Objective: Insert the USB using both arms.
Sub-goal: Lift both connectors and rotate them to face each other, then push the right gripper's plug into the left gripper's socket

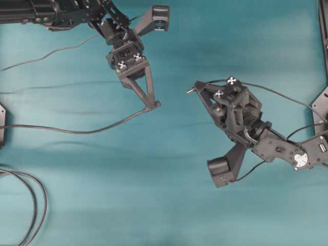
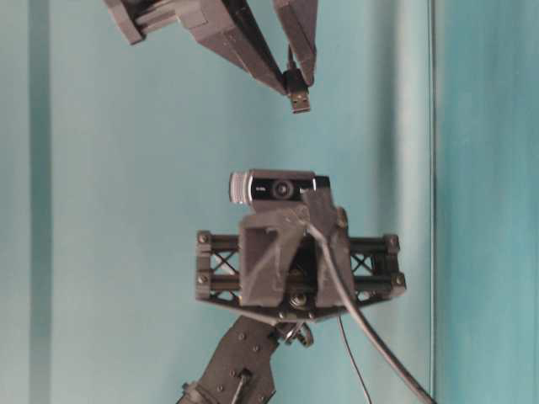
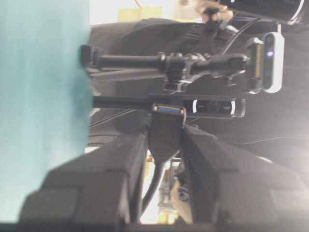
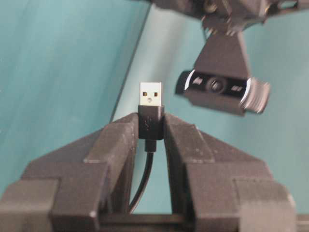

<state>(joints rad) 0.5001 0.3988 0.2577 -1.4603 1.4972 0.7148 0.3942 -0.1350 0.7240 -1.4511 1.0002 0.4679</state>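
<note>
Hands first: my right hand is clamped on the USB, its black plug body pinched between the two fingertips and the silvery metal tip poking out clear beyond them, its thin dark cable running back between the fingers; in the overhead view that right hand sits over the middle of the teal worktop, toward its right edge, lifted off the surface. My left hand is closed on the black socket end of the other cable, the socket mouth with its blue insert facing out past the fingertips; overhead the left hand hangs nearer the far edge, and its cable trails off to the left edge; the two hands stand apart, tips angled toward each other; a looped black cable lies at the near left corner.
</note>
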